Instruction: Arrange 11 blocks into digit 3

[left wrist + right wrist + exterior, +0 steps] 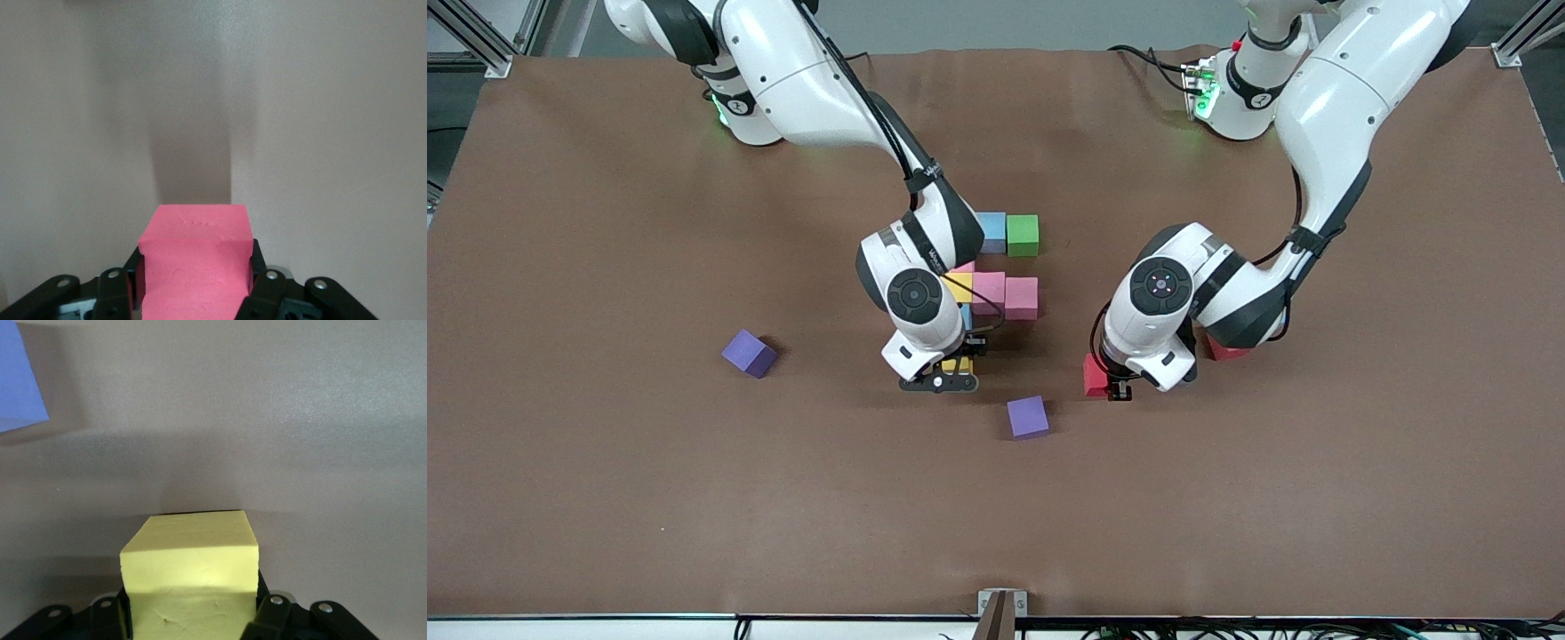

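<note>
Between the right end effector (190,613) fingers sits a yellow block (190,577), hardly visible from the front; the left end effector (193,287) pinches a red block (195,263).

Even, bright overhead light, soft shadows, no harsh glare.

From the front I see the brown surface (605,498) evenly lit, each arm dropping a short soft shadow beneath itself. In my left wrist view a dark shadow band runs up from the red block (195,263); the fingers (265,283) look slightly soft. In my right wrist view the yellow block (190,587) sits sharp above a broad dim shadow.
</note>
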You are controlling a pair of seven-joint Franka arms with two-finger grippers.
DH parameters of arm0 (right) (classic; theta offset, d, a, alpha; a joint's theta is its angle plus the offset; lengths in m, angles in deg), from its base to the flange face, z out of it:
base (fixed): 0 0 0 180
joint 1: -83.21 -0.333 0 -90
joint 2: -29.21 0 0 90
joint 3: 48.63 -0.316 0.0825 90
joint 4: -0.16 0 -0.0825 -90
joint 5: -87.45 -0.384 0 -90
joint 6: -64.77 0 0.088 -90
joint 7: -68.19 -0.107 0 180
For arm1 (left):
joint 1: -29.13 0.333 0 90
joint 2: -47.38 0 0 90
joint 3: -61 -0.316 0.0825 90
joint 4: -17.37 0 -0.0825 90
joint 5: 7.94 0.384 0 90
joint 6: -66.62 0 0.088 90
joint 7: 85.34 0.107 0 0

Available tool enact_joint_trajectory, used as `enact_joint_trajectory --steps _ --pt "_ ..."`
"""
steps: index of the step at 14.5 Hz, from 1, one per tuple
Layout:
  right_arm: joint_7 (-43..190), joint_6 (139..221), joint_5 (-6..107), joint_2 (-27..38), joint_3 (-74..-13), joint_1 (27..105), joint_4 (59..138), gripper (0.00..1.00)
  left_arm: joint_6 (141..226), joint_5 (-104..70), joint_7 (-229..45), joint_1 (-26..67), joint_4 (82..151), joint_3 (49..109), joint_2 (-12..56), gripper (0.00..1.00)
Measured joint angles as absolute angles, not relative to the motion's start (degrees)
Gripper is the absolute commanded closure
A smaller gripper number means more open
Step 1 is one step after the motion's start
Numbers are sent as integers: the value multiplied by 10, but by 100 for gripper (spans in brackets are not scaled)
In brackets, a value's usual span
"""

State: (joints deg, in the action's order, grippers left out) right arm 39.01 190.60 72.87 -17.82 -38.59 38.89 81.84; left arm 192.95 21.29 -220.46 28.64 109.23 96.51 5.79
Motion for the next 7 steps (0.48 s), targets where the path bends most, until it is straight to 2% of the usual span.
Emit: enact_joint_trajectory --steps 7 --pt "384 1907 729 -178 -386 386 818 100 1929 213 -2205 286 1092 965 58 69"
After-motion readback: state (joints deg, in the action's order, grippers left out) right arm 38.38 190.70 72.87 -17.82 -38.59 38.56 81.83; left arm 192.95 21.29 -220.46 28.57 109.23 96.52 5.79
